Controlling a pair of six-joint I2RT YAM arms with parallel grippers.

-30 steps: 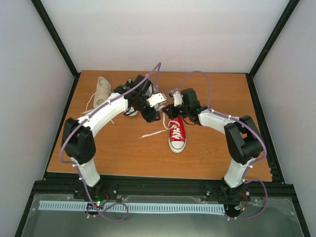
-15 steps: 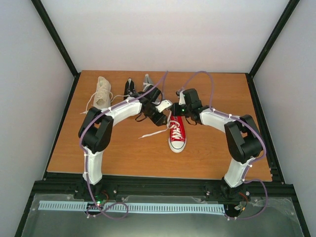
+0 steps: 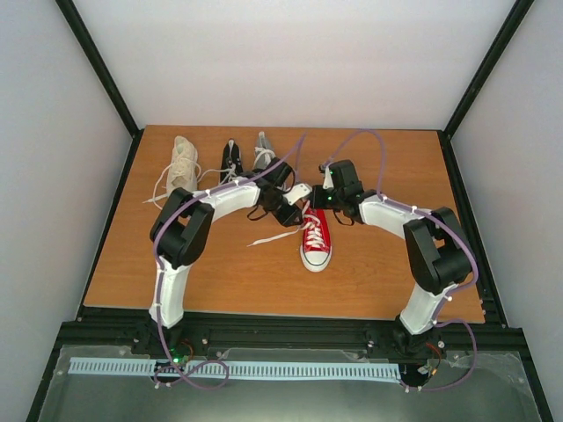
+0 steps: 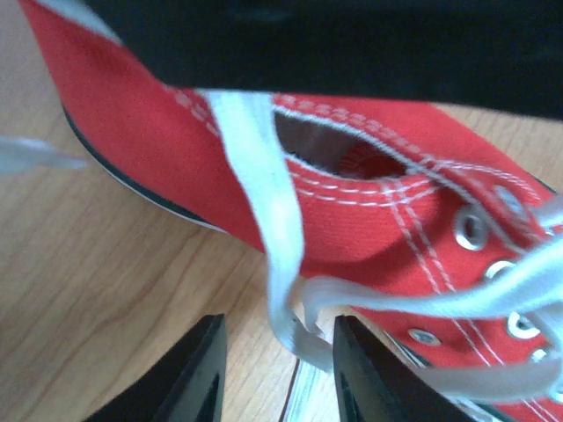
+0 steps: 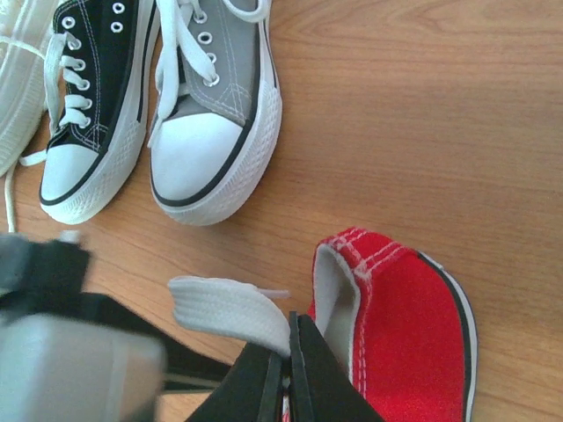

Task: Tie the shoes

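The red sneaker [image 3: 316,238] lies mid-table, toe toward the near edge; it also shows in the left wrist view [image 4: 369,202] and the right wrist view [image 5: 400,325]. My left gripper [image 4: 274,374] is open at the shoe's left side, a loop of white lace [image 4: 268,220] hanging between its fingers. My right gripper [image 5: 288,369] is shut on the end of a white lace [image 5: 229,312] just behind the shoe's heel. The cream high-top [image 3: 182,163], black sneaker [image 3: 231,156] and grey sneaker [image 3: 263,149] stand in a row at the back left.
A loose lace [image 3: 268,238] trails left from the red shoe across the wooden table [image 3: 378,272]. The black [image 5: 88,114] and grey [image 5: 215,123] sneakers lie behind the left arm. Both arms meet over the red shoe's heel.
My left arm swung right, uncovering the black and grey sneakers, and its gripper came to the red shoe's left side. The right gripper stayed at the heel, shifting slightly.
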